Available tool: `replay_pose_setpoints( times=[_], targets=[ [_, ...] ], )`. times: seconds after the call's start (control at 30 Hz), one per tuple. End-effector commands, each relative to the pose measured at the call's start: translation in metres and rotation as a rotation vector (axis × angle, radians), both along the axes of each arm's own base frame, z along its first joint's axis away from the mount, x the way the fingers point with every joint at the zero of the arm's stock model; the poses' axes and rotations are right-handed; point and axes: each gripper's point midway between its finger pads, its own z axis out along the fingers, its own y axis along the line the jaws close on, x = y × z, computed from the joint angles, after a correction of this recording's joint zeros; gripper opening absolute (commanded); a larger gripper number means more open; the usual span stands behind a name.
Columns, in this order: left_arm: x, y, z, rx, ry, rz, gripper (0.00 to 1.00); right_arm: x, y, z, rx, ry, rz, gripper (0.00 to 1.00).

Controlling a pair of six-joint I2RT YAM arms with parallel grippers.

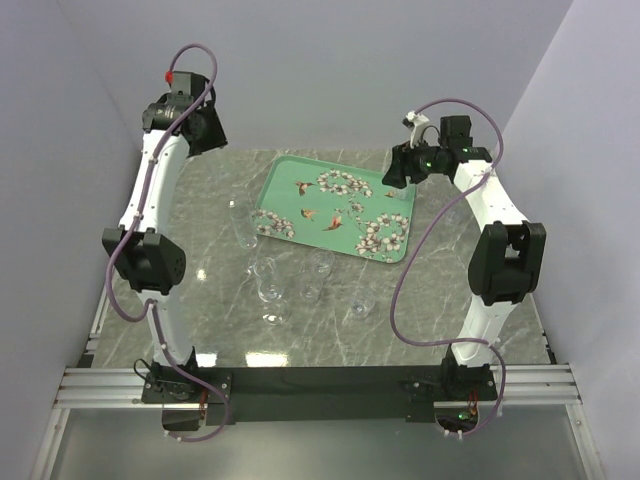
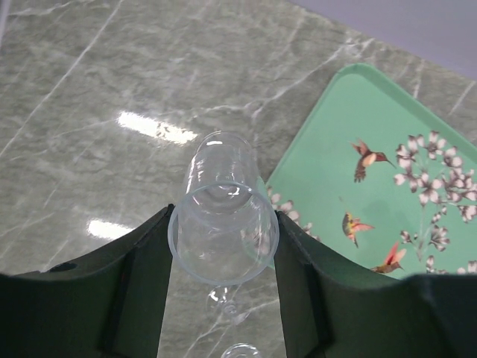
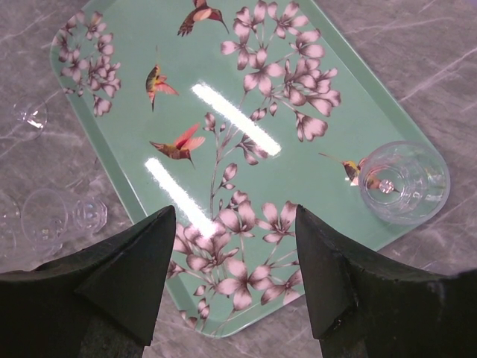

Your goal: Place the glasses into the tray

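Left wrist: left end effector (image 2: 223,221) grips glass (image 2: 222,239); right end effector (image 3: 235,216) gapes above tray (image 3: 291,179).

Top camera is looking down from behind my bases across the whole worktop (image 1: 430,310). Both wrist cameras are looking down at close range, sharing the tray (image 3: 313,186) with it.

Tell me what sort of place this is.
Probably a robot lab test cell: plain walls box in a marble-look table, the left arm and right arm are bolted to an aluminium rail, and a tray and glasses sit staged as props.
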Motion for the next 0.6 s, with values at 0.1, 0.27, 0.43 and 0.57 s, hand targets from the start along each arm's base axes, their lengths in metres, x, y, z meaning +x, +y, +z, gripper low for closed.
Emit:
replay_pose_setpoints(
  times=[0.1,0.27,0.43,0.57],
  targets=[
    [0.021,-0.032,0.045,-0.061,-0.179,-0.089,0.25,0.000,-0.001,0.018,0.023,-0.060,0.011,0.72],
    [0.025,-0.055,0.043,-0.074,-0.187,-0.152,0.25,0.000,-0.001,0.018,0.033,-0.053,0.010,0.72],
    [0.028,-0.072,0.046,-0.096,-0.205,-0.193,0.25,0.000,-0.001,0.016,0.031,-0.051,0.011,0.72],
    [0.029,-0.083,0.046,-0.113,-0.210,-0.221,0.25,0.000,-0.002,0.016,0.034,-0.051,0.010,0.72]
  ],
)
